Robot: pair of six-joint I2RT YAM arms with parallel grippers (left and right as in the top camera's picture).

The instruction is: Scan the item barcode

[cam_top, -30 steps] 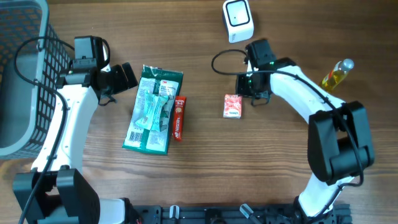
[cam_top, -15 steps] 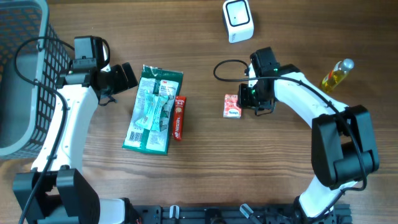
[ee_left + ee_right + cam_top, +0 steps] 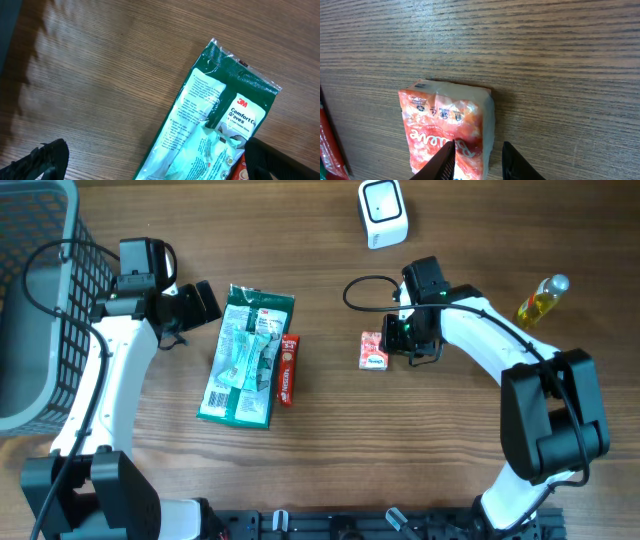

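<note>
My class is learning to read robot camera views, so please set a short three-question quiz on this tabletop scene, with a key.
1. True or false: the left gripper is shut on the green glove pack.
2. Which item lies closest to the right gripper? A) oil bottle B) small orange packet C) white scanner
3. Name the container beside the left arm.
Key: 1. False; it is open and holds nothing. 2. B. 3. The grey wire basket.
</note>
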